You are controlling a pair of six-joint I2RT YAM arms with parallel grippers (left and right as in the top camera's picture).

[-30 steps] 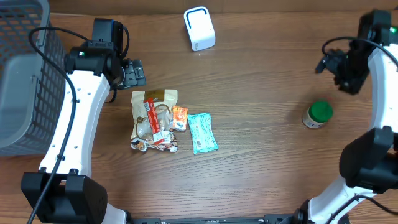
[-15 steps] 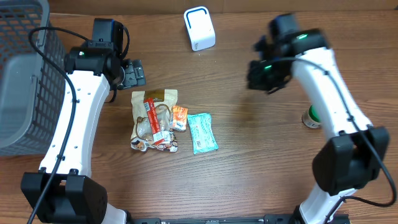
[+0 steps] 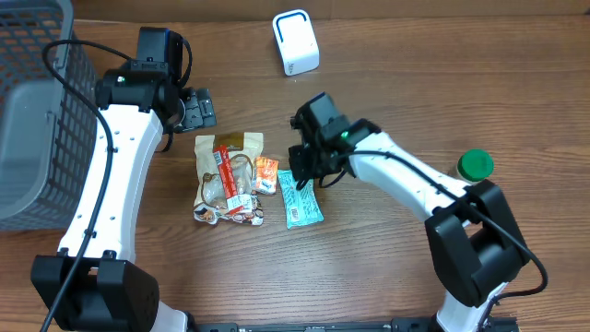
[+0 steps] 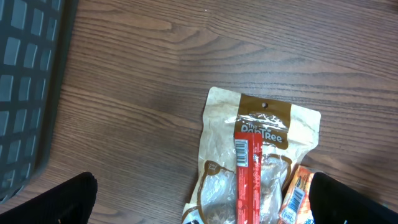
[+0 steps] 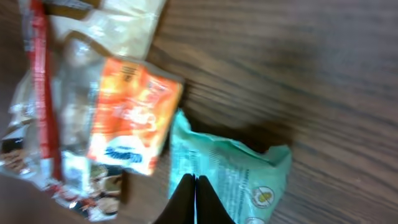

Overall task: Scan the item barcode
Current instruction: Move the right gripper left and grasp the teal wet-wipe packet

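From where I'm standing, the right gripper [image 3: 309,173] is hanging low over the middle of the brown wooden table [image 3: 415,83]. Its two dark fingers [image 5: 185,202] are pressing tight together with nothing visible between them. Their tips are pointing at the upper end of the mint-green crinkled foil packet [image 3: 300,196], which is lying flat just to the right of a small orange sachet [image 3: 266,173]. I cannot tell whether the tips are touching the foil. The sachet is overlapping the edge of a clear-and-tan plastic snack bag with a red label strip [image 3: 228,175]. The left gripper [image 3: 198,109] is hovering just beyond that bag's far end, its fingers spreading wide and holding nothing. The white rounded scanner box [image 3: 295,42] is standing at the far edge, well apart from the packets. A small green-lidded jar [image 3: 475,166] is sitting off to the right, and a grey mesh basket [image 3: 28,55] is sitting at the left.
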